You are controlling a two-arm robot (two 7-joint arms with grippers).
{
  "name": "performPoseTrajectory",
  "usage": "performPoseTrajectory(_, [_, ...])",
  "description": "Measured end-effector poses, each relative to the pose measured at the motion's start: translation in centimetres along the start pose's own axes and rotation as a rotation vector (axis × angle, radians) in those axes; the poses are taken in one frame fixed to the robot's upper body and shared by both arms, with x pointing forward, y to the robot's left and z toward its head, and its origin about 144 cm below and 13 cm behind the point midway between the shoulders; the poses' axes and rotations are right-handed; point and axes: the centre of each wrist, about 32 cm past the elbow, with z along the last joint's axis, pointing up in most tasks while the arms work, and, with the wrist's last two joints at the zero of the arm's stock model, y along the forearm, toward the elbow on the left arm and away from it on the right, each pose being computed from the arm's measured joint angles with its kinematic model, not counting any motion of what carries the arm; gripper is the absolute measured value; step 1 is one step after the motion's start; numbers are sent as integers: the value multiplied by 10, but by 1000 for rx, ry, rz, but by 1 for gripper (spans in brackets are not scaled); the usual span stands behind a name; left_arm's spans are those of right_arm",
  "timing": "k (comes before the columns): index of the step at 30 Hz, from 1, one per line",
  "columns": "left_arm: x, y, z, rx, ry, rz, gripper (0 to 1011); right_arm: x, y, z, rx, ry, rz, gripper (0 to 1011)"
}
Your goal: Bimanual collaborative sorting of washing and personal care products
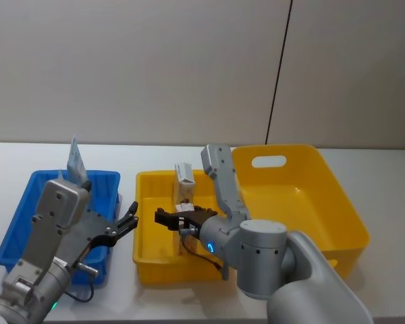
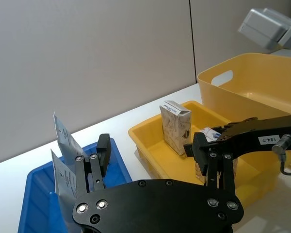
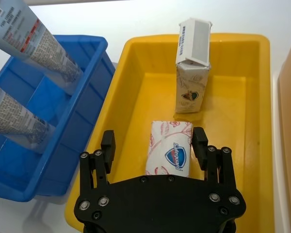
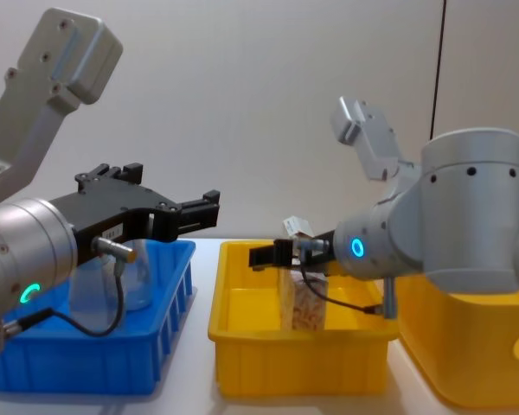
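Observation:
Two white cartons with reddish print stand in the small yellow tray [image 1: 148,260]. One carton [image 3: 191,73] is upright at the tray's far end. The other carton [image 3: 169,148] stands nearer, directly below my right gripper [image 3: 154,145]. That gripper is open, with a finger on each side of the carton and a gap to it. Two pale pouches [image 3: 39,36] [image 3: 14,121] lean in the blue bin [image 1: 27,209]. My left gripper [image 1: 125,226] hovers open and empty above the gap between the blue bin and the tray.
A large yellow bin [image 1: 337,209] with a handle cut-out stands right of the tray, with a narrow gap between them. All three containers sit on a white table [image 1: 378,162] with a grey wall behind. The right arm's wrist camera mount rises near the tray's right side.

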Motion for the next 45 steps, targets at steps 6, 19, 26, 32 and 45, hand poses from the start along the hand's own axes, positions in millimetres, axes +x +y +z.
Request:
performPoseTrajectory(6, [0,0,0,0,0,0,1001,-1,7,1,-33,14,0,819])
performPoseTrajectory(19, [0,0,0,0,0,0,1002,-1,18,9,-103,43,-18,422])
performPoseTrajectory(26, [0,0,0,0,0,0,1001,0,18,12,-109,48,-24,308])
performPoseTrajectory(32, [0,0,0,0,0,0,1002,-1,13,19,-81,35,-29,281])
performPoseTrajectory(45, [0,0,0,0,0,0,1001,-4,-14,46,69,-8,-28,253])
